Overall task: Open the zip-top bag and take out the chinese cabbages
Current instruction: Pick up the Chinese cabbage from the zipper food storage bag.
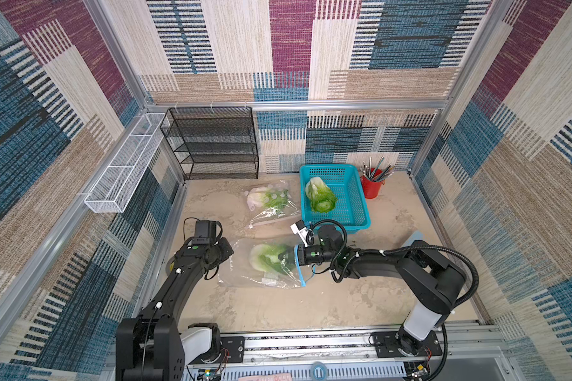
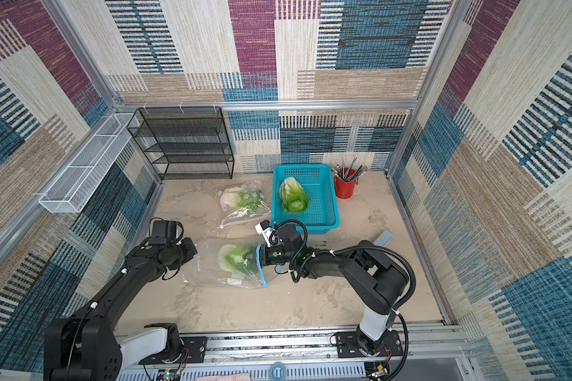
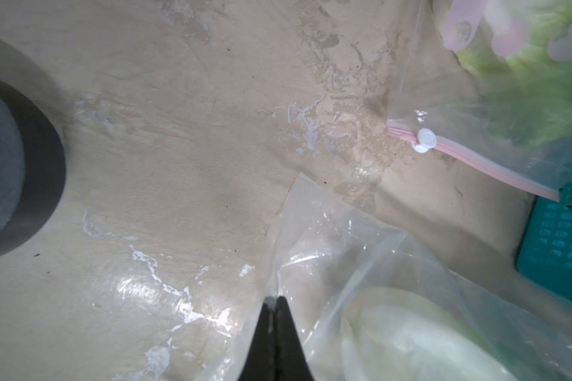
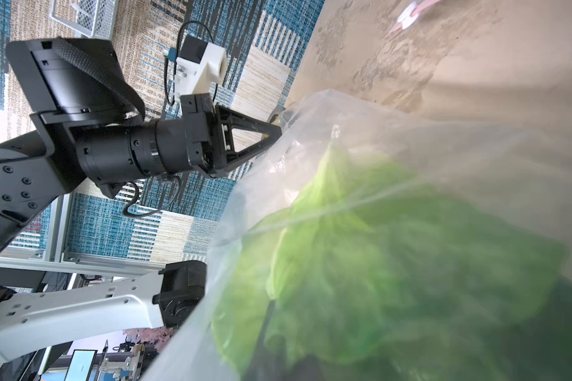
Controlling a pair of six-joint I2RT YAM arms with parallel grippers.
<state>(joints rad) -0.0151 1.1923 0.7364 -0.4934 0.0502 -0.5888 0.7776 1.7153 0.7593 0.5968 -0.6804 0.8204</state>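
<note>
your left gripper (image 3: 274,298) is pinched tight on a corner of the near bag (image 1: 241,277), opposite its mouth; your right gripper (image 1: 286,256) reaches in through the blue-edged mouth, clamped on the green tips of the cabbage (image 1: 263,259) inside; a second cabbage (image 1: 321,196) lies in the basket (image 1: 362,201); a third cabbage (image 1: 265,198) sits in the far bag (image 1: 279,214).

We log two black arms, left arm (image 1: 179,283) and right arm (image 1: 377,264), each with one white link (image 1: 421,321) low in frame. Both carry white zip ties (image 1: 381,252) and green dot markings (image 1: 195,247). There's ribbed black conduit (image 1: 474,273) at right and red-black wires (image 1: 225,354) at the bottom. Left gripper (image 4: 275,130) has black open-triangle fingers, a white camera mount (image 4: 200,71) at upper centre, and screws (image 4: 25,180) at the left edge.
</note>
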